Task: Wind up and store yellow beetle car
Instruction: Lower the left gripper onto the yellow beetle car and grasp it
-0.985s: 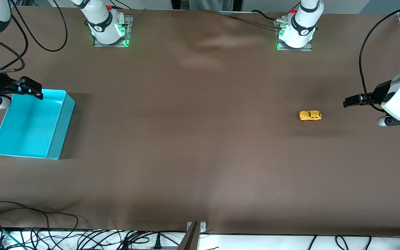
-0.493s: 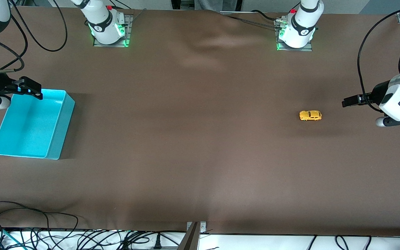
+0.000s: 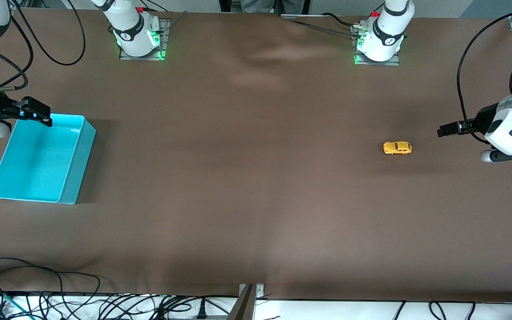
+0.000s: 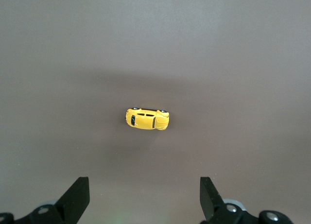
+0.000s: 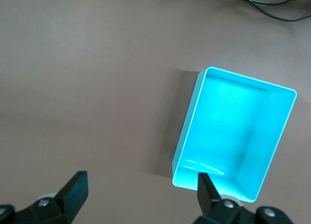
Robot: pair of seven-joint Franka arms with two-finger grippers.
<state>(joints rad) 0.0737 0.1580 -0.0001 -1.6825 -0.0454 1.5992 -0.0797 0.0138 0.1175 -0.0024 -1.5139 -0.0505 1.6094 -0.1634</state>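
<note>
The yellow beetle car (image 3: 397, 147) stands on its wheels on the brown table, toward the left arm's end; in the left wrist view the car (image 4: 147, 119) lies ahead of the fingers. My left gripper (image 3: 446, 130) hangs open over the table beside the car, nothing between its fingers (image 4: 209, 197). My right gripper (image 3: 37, 113) is open and empty over the rim of the turquoise bin (image 3: 71, 178) at the right arm's end. In the right wrist view the bin (image 5: 187, 131) is empty.
Both arm bases (image 3: 138, 35) (image 3: 378, 42) stand along the table's edge farthest from the front camera. Cables (image 3: 38, 284) lie along the edge nearest that camera. A black cable (image 5: 272, 5) trails on the table near the bin.
The left gripper has shifted slightly toward the table's middle beside the car. The right gripper has drifted a little toward the table's end over the bin's rim. The car has not moved.
</note>
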